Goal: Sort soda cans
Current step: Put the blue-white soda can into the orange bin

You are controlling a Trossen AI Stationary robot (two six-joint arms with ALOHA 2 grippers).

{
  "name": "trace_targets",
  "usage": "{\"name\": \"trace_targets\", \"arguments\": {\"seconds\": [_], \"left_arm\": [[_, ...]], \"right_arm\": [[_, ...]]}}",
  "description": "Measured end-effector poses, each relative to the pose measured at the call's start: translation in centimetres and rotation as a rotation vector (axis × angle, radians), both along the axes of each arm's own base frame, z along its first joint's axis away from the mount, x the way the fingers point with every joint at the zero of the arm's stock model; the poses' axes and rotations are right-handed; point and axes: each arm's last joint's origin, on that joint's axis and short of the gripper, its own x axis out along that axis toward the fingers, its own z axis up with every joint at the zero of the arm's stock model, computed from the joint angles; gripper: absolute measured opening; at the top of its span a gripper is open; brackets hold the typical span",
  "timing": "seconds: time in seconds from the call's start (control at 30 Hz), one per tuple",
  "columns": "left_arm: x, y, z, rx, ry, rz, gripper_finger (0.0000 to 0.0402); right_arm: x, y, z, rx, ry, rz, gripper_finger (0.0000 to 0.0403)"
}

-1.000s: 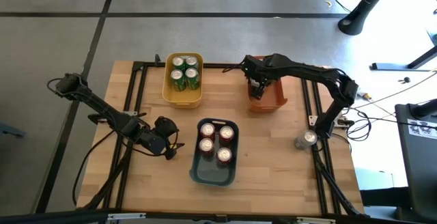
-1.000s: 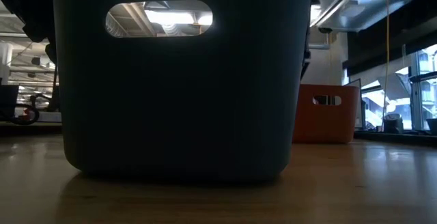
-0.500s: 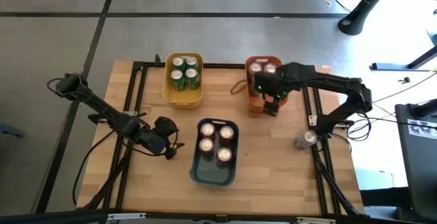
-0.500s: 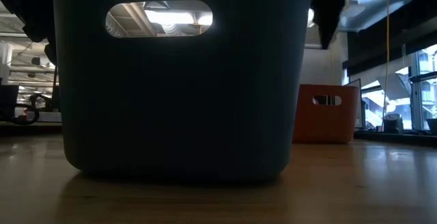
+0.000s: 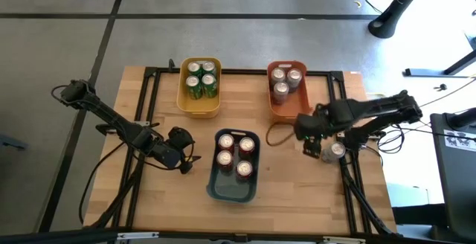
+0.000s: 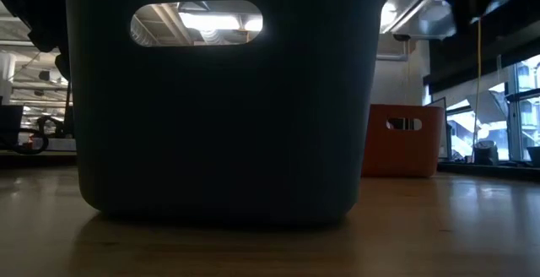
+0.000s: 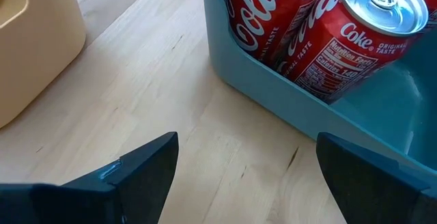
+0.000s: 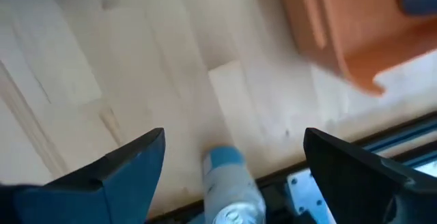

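Movement since a second ago belongs to the right arm alone: its right gripper (image 5: 311,138) has left the orange bin (image 5: 285,108) at the table's far side and now hangs beside the lone silver-grey can (image 5: 335,151) standing at the table's right edge, near the frame rail. In the right wrist view its fingers (image 8: 123,169) are spread wide with nothing between them, and that can (image 8: 232,190) shows ahead of them, just beyond their tips. Half a second ago the arm still crossed the orange bin; now three silver-grey cans (image 5: 284,79) show there uncovered.

Four green cans (image 5: 201,78) stand in the yellow bin (image 5: 199,106), unchanged. Four red cans (image 5: 235,155) fill the far half of the dark teal bin (image 5: 232,189) at the middle of the table. The left gripper (image 7: 242,176) waits where it was, just left of that bin, fingers apart and empty.

From the low camera, the dark bin's wall (image 6: 219,125) blocks most of the scene; only the orange bin (image 6: 403,140) shows past it.

Readable on the red cans (image 7: 348,39) in the left wrist view: "Coke" and "ORIGINAL".
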Motion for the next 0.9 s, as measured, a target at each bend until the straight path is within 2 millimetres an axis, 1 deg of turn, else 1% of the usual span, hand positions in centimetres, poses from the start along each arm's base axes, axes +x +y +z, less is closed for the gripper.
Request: {"name": "trace_targets", "arguments": {"seconds": [0.07,0.17,0.33,0.4,0.53,0.7,0.9], "left_arm": [[0.0,0.0,0.0,0.000,0.000,0.000,0.0335],[0.0,0.0,0.0,0.000,0.000,0.000,0.0335],[0.0,0.0,0.0,0.005,0.002,-0.004,0.0335],[0.0,0.0,0.0,0.005,0.002,-0.005,0.0335],[0.0,0.0,0.0,0.006,0.002,-0.005,0.0335],[0.0,0.0,0.0,0.005,0.002,-0.005,0.0335],[0.0,0.0,0.0,0.001,0.000,-0.001,0.0335]], "right_arm": [[-0.9,0.7,-0.6,-0.001,0.014,-0.001,0.0347],[-2.5,1.1,-1.4,-0.002,0.025,-0.027,0.0347],[-5.3,1.2,-2.8,0.029,0.047,-0.084,0.0347],[-6.5,1.2,-3.3,0.059,0.062,-0.072,0.0347],[-8.3,1.0,-4.2,0.064,0.061,-0.111,0.0347],[-9.7,0.8,-5.4,0.065,0.073,-0.156,0.0347],[-10.4,0.4,-6.7,0.048,0.106,-0.171,0.0347]]}}
